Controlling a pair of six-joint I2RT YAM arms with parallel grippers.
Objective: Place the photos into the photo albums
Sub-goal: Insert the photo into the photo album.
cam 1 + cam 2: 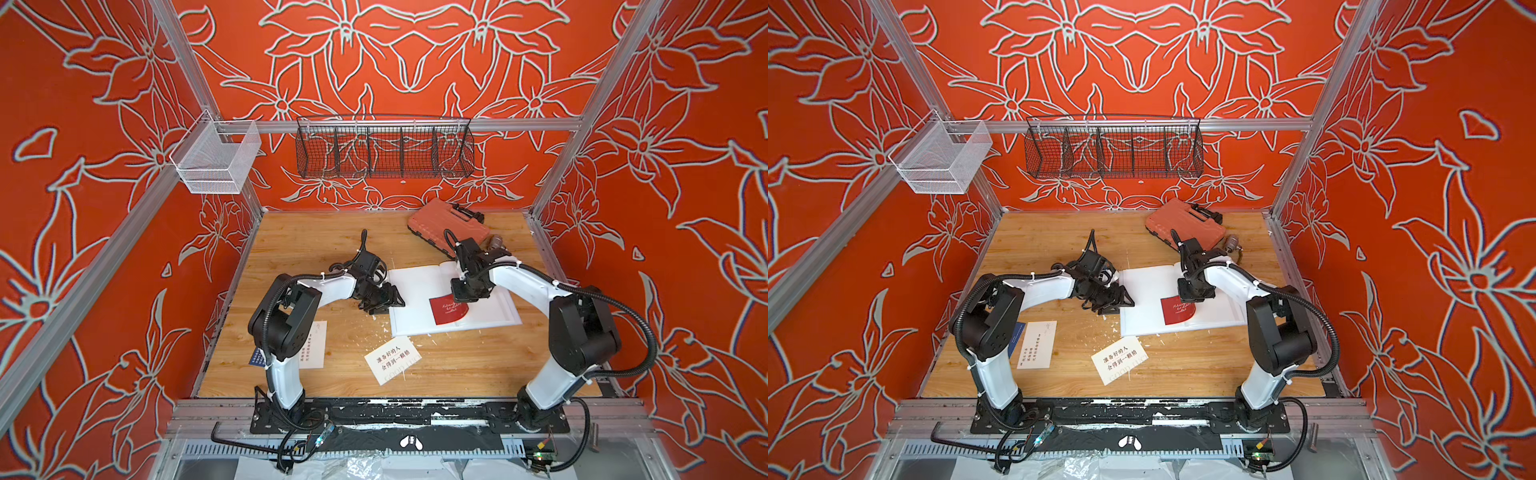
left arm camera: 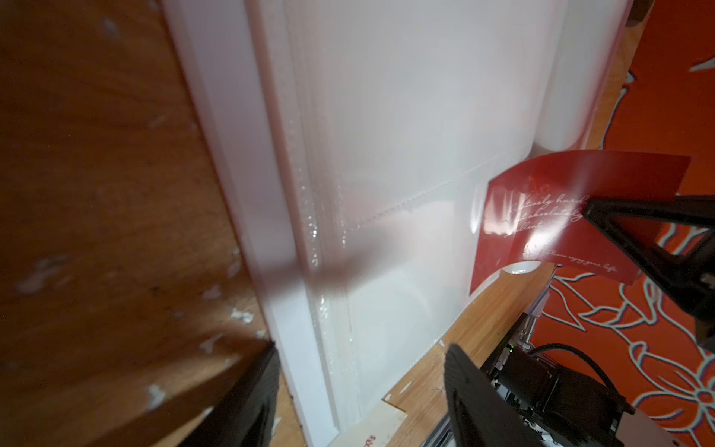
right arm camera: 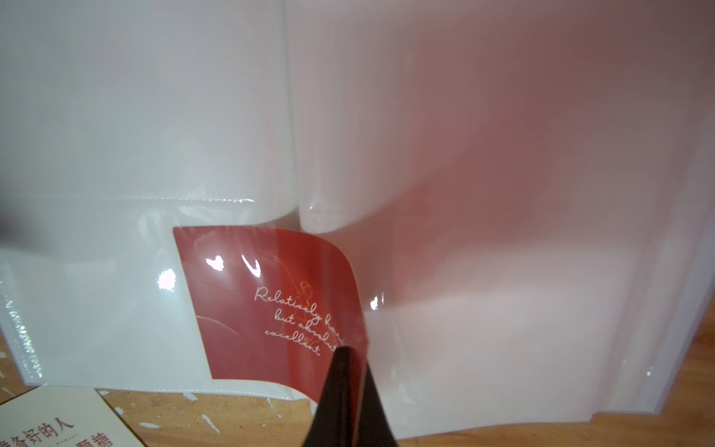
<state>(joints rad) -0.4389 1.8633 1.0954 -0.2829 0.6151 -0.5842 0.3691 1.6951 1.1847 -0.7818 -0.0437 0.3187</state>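
Photo album (image 1: 415, 291) first: we see it lying open, white pages up, on the wooden table (image 1: 316, 241), right of centre. Behind it, near the back edge, sits the orange ribbed case (image 1: 446, 224). Our left gripper (image 1: 390, 301) hovers at the album's left edge with its jaws partly apart, holding nothing. Our right gripper (image 1: 463, 299) is clamped tight on one end of the dark red photo (image 1: 446, 312), which bows upward over the album's middle; its other end lies on the left page, seemingly under the clear sleeve. On the bare table in front we find a white photo (image 1: 392, 359) alone and, near the table's left edge, another white photo (image 1: 316, 345) just beside a navy photo (image 1: 254, 356).
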